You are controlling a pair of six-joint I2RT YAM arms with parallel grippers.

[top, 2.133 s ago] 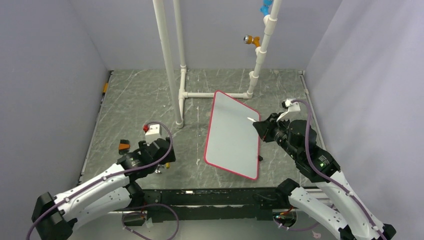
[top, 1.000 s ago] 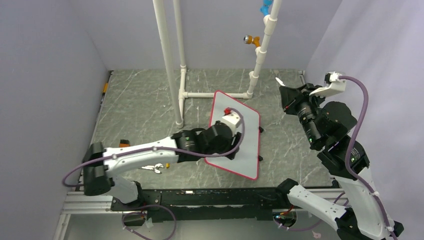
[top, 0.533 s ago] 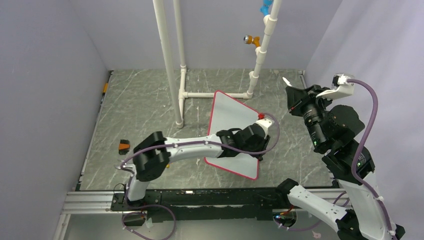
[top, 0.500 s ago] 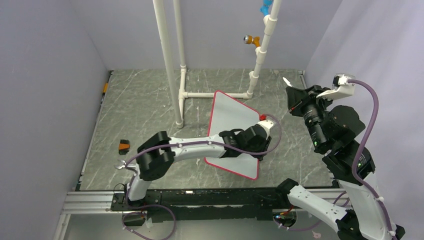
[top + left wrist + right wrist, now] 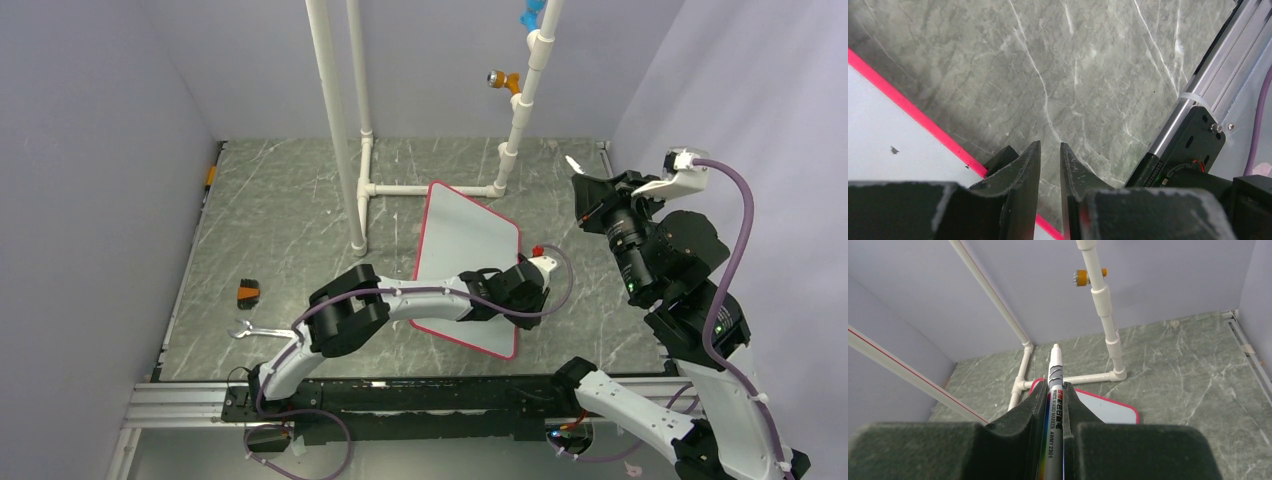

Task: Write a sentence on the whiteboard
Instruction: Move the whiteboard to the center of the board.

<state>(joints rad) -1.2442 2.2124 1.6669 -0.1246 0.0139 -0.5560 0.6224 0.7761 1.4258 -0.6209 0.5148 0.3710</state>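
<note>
The whiteboard [image 5: 462, 250] lies flat on the marble table, pale with a pink rim, and no sentence shows on its face. My left gripper [image 5: 530, 292] reaches across it to its right edge. In the left wrist view the left gripper [image 5: 1049, 145] has its jaws a narrow gap apart with bare table and a bit of the pink rim between them. A black foot [image 5: 999, 157] and more of the pink rim [image 5: 923, 117] sit just left of the fingers. My right gripper [image 5: 585, 187] hangs high at the right, shut on a whiteboard marker [image 5: 1054, 371] with its tip pointing away. The whiteboard [image 5: 1108, 411] lies below it.
A white PVC pipe frame [image 5: 360, 190] stands behind the board and carries an orange fitting [image 5: 497, 79]. A wrench [image 5: 250, 329] and a small orange-black object [image 5: 247, 293] lie at the left. The aluminium rail [image 5: 1198, 95] runs along the near table edge.
My left arm has swept from the left of the table across the board to its right edge, jaws narrowing. The right arm rose with the marker, then held still.
</note>
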